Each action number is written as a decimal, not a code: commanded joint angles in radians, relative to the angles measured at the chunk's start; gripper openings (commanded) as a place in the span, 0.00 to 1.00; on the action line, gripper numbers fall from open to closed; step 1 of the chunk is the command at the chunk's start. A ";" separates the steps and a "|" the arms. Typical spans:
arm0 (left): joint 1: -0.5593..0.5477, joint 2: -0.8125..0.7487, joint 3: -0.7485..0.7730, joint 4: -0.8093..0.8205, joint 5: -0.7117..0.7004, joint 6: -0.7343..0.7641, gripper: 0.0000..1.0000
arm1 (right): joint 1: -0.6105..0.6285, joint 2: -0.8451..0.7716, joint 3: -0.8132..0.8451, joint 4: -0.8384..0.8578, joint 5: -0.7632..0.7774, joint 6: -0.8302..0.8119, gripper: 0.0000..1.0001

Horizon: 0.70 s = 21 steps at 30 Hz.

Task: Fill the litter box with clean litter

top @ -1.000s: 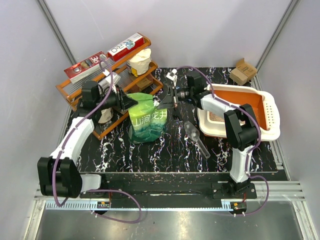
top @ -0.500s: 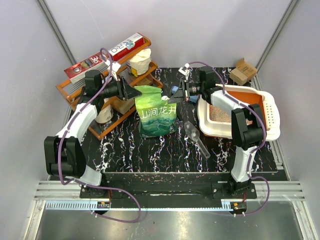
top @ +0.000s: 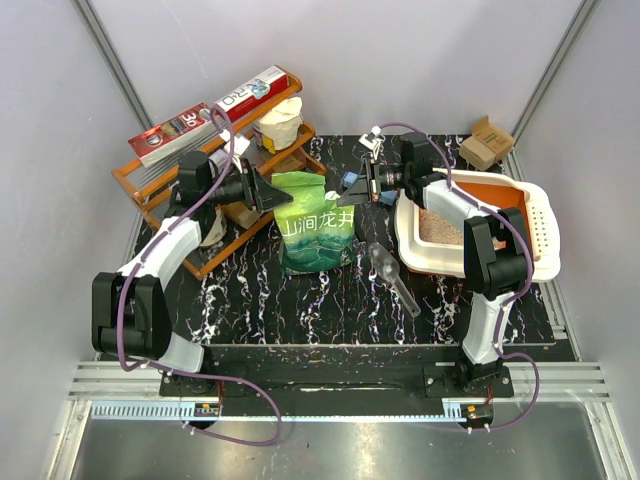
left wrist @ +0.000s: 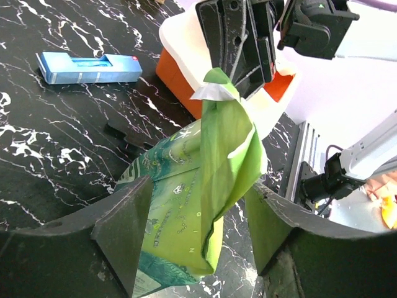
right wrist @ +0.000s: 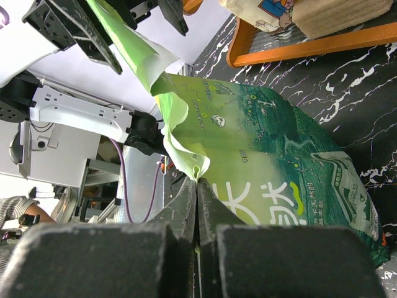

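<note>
The litter box (top: 530, 262), white-rimmed and orange inside, sits at the right, with pale clean litter (top: 438, 228) on its floor. To its left a green pouch (top: 316, 228) stands upright on the black marbled table. My right gripper (top: 347, 195) is shut on the pouch's folded top corner (right wrist: 186, 158), fingertips pinched together (right wrist: 197, 183). My left gripper (top: 284, 192) is open at the pouch's other top side. In the left wrist view the pouch (left wrist: 198, 186) rises between the spread fingers (left wrist: 127, 217) without touching them, and the litter box (left wrist: 175, 25) lies beyond.
An orange wire rack (top: 150, 190) with boxes and bags stands at the back left, behind my left arm. A clear plastic scoop (top: 392, 272) lies in front of the litter box. A blue box (left wrist: 87, 67) lies behind the pouch. A cardboard box (top: 487, 143) sits at the back right.
The pouch has moved right toward the litter box and still stands upright. My left gripper has let go of its top and opened. The right gripper stays pinched on it.
</note>
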 commanded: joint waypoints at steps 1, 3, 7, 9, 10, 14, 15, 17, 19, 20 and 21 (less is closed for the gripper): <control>-0.032 -0.007 -0.022 0.127 0.034 0.018 0.65 | -0.010 -0.021 0.055 0.023 -0.006 0.023 0.02; -0.050 0.007 -0.022 0.131 0.046 0.026 0.61 | -0.010 -0.020 0.052 0.023 -0.006 0.022 0.02; -0.066 0.030 -0.019 0.153 0.052 -0.017 0.45 | -0.011 -0.023 0.046 0.023 -0.009 0.016 0.04; -0.066 0.034 -0.012 0.175 0.063 -0.033 0.24 | -0.011 -0.037 0.034 0.023 0.005 0.007 0.13; -0.064 0.034 -0.008 0.148 0.077 -0.014 0.19 | -0.011 -0.046 0.013 0.021 0.029 -0.022 0.24; -0.066 0.041 0.023 0.037 0.111 0.067 0.01 | -0.011 -0.131 -0.083 0.091 0.120 -0.107 0.53; -0.066 0.039 0.029 0.020 0.118 0.087 0.00 | -0.011 -0.139 -0.093 0.099 0.141 -0.128 0.57; -0.067 0.039 0.034 -0.018 0.122 0.104 0.00 | -0.011 -0.142 -0.103 0.127 0.140 -0.141 0.63; -0.067 0.042 0.046 -0.062 0.122 0.130 0.00 | -0.011 -0.146 -0.130 0.173 0.132 -0.139 0.67; -0.067 0.042 0.054 -0.084 0.123 0.144 0.00 | -0.010 -0.150 -0.141 0.226 0.132 -0.135 0.74; -0.070 0.051 0.070 -0.110 0.123 0.164 0.00 | -0.010 -0.149 -0.150 0.248 0.127 -0.133 0.75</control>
